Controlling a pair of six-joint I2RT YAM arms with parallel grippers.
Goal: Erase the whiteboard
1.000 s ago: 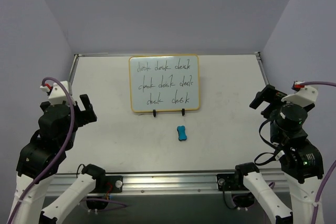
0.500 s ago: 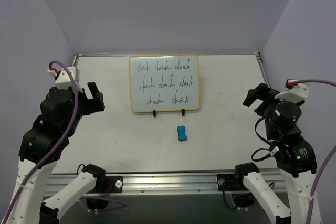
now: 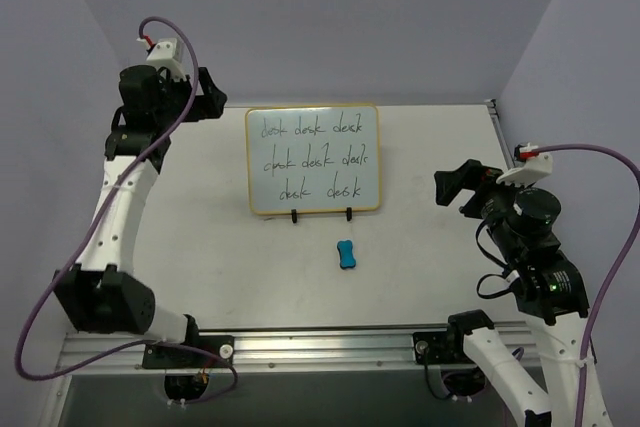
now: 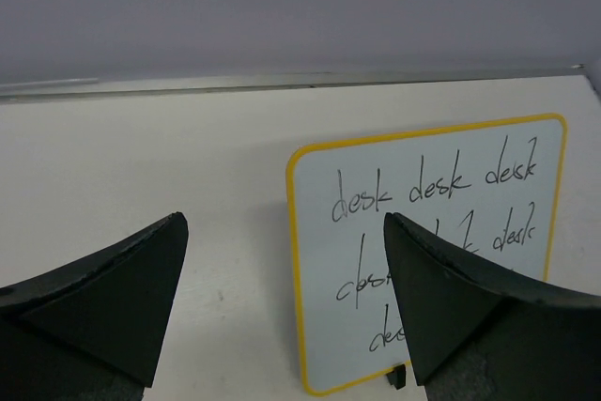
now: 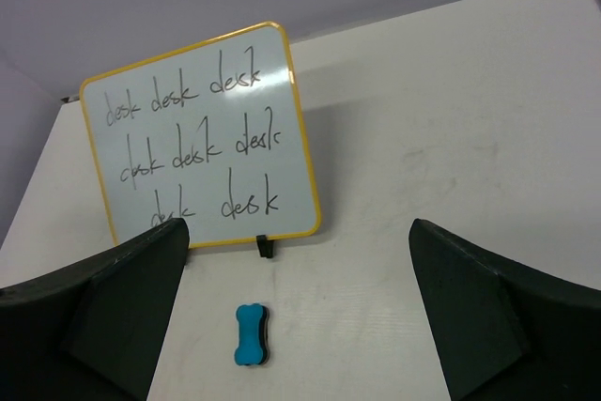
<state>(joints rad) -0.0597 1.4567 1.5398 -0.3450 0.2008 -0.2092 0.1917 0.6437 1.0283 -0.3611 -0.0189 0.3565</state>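
Note:
The whiteboard (image 3: 313, 159) stands on two black clip feet at the back middle of the table, yellow-framed, with three rows of black "desk" handwriting. It also shows in the left wrist view (image 4: 338, 260) and the right wrist view (image 5: 202, 138). A blue bone-shaped eraser (image 3: 347, 254) lies flat in front of it (image 5: 251, 334). My left gripper (image 3: 215, 97) hangs high by the board's upper left corner, open and empty (image 4: 282, 223). Over the table's right side, my right gripper (image 3: 452, 192) faces the board and eraser, open and empty (image 5: 299, 227).
The white table (image 3: 200, 227) is bounded by lilac walls at the back and sides. A metal rail (image 3: 320, 342) with both arm bases runs along the near edge. Purple cables loop off both wrists.
My left arm has swung from the near left side back to the board's upper left corner. My right gripper has shifted left, toward the middle. Board and eraser have not moved.

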